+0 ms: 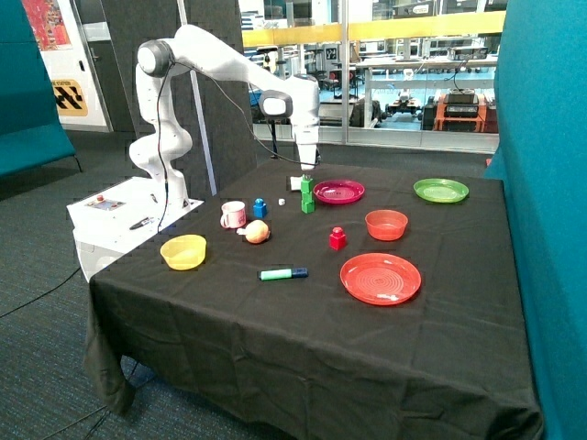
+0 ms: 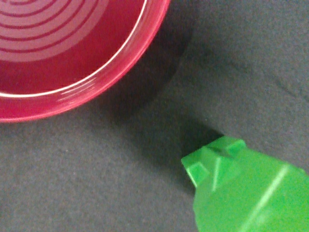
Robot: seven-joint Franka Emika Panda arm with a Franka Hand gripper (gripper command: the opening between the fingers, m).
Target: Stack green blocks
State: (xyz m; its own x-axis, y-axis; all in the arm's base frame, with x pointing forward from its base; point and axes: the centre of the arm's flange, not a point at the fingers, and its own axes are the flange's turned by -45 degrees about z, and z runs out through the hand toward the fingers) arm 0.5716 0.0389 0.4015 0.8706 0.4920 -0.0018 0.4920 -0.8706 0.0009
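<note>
The white arm [image 1: 215, 57] reaches from its base at about nine o'clock across toward the twelve o'clock side, wrist bent straight down, with the gripper [image 1: 307, 170] pointing vertically at the six o'clock direction, finger state not discernible.

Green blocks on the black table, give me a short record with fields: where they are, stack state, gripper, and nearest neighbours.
stack: small bright green plastic toy bricks stacked upright in a column on the black tablecloth
brick count: cannot tell for sure
nearest neighbour: magenta ribbed plastic plate, beside the stack, apart from it
gripper: white Franka gripper directly above the stack top; fingers not visible
wrist view: green brick close below, magenta plate next to it
</note>
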